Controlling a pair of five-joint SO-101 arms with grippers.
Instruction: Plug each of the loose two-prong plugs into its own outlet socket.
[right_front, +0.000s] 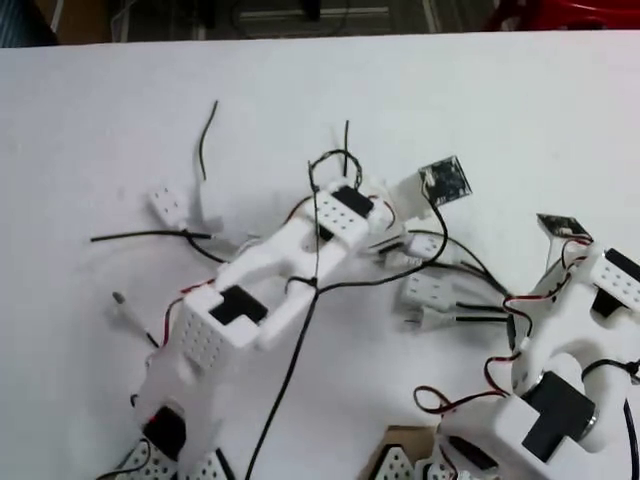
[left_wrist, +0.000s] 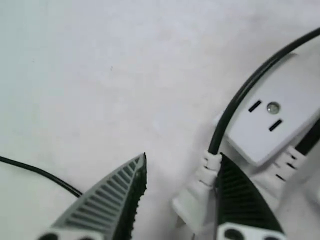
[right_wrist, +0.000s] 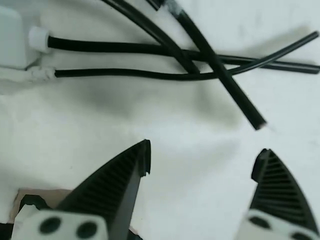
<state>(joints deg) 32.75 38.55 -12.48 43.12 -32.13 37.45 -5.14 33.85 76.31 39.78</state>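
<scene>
The left gripper (left_wrist: 182, 165) is seen with its jaws spread wide over the white counter (left_wrist: 90, 70). A white two-prong plug (left_wrist: 195, 202) lies between them, touching one jaw. A white outlet socket (left_wrist: 272, 117) is set just beside the plug, its two slots visible. The right gripper (right_wrist: 205, 150) is held with its jaws open above the counter, near crossed black cords (right_wrist: 150, 47).

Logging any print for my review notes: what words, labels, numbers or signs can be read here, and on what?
No text can be read in any view.
Outlet socket: no lettering, only two slots and a round mark.
Small dark board by an arm: any markings are too small to read.
White plug: no print visible.
</scene>
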